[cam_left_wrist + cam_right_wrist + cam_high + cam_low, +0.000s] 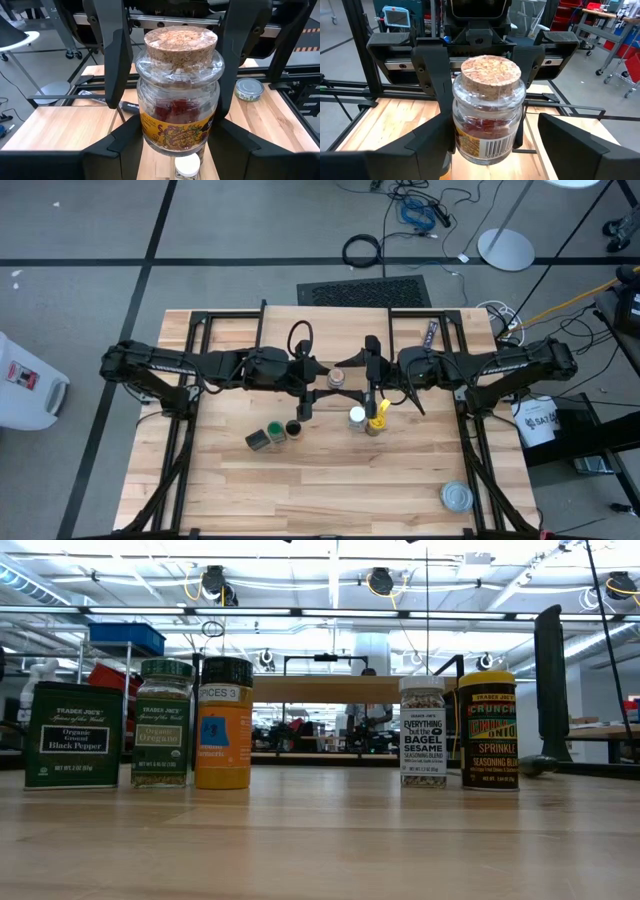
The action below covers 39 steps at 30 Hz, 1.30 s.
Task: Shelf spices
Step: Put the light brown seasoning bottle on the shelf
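Mid-air, left gripper (172,90) clamps round glass cork-topped jar (178,95); right gripper (487,120) jaws open alongside.

Seen from above, both arms reach inward and meet over the desk (330,490), with a small cork-topped jar (337,377) between them. Below stand a dark tin (259,441), a green-lidded jar (275,432), a white-lidded jar (356,417) and a yellow-lidded jar (377,423). A flat silver tin (457,497) lies well apart.

Robotics lab: ceiling-hung cable reels (212,582), metal carts, floor cables (420,208).
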Available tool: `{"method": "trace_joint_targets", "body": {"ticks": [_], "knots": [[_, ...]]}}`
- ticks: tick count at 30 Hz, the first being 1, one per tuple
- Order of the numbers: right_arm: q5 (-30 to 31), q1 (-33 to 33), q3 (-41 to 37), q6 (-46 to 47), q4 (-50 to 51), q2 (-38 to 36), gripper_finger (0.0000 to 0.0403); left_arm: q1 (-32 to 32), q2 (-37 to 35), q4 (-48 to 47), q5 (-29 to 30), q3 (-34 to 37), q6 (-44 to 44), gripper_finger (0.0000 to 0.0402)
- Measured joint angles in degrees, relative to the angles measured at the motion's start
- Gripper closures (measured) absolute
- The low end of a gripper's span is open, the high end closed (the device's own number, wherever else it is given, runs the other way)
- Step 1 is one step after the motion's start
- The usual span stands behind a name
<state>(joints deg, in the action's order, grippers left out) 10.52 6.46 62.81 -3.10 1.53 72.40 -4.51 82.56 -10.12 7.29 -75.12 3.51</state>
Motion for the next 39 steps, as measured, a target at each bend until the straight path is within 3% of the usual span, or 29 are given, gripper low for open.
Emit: {"method": "trace_joint_targets", "body": {"ticks": [39], "knots": [[1.5,2.3,0.0,-2.2,-3.5,-0.9,0.0121,0.0,0.0,-0.9,-0.9,0.0,-0.1,0.0206]]}}
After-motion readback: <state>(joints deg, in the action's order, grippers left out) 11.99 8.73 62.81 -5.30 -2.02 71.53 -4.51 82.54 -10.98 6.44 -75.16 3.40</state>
